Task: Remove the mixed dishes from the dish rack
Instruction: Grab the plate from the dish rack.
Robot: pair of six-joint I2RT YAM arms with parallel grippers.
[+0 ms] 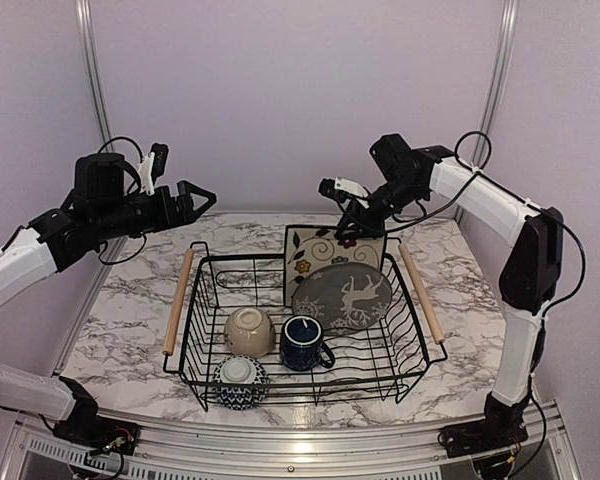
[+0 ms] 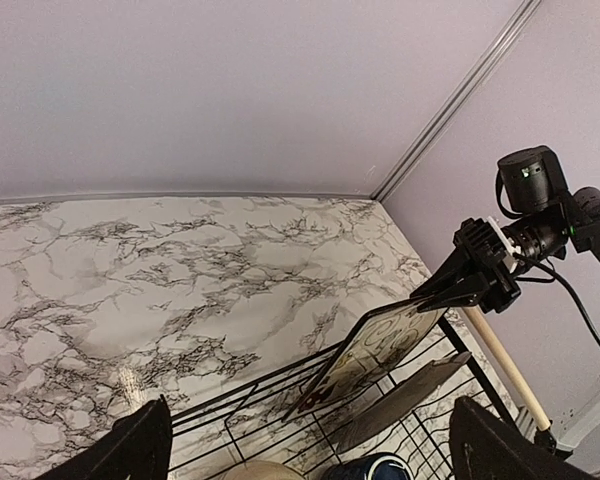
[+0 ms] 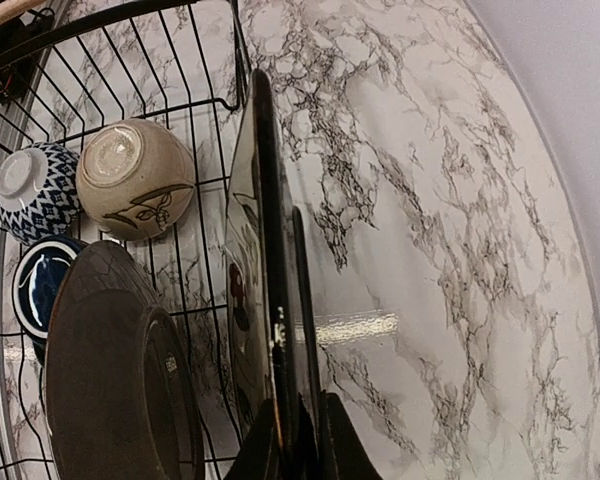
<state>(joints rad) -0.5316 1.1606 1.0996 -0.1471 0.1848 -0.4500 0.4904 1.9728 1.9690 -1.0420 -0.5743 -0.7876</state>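
Note:
The black wire dish rack [image 1: 195,345] stands mid-table. The square cream floral plate [image 1: 315,252] stands on edge at its back. My right gripper [image 1: 352,228] is shut on the plate's top edge, which the right wrist view [image 3: 265,250] shows between the jaws [image 3: 295,430]. The round grey deer plate [image 1: 342,296] leans in front of it. The beige bowl [image 1: 249,331], dark blue mug [image 1: 303,342] and small blue-and-white bowl [image 1: 240,381] sit in the rack's front half. My left gripper [image 1: 202,200] is open and empty, raised above the rack's back left corner.
The rack's wooden handles [image 1: 178,300] run along its left and right sides. Marble tabletop [image 1: 130,320] surrounds the rack. Lilac walls enclose the back and sides. An aluminium rail [image 1: 310,445] runs along the near edge.

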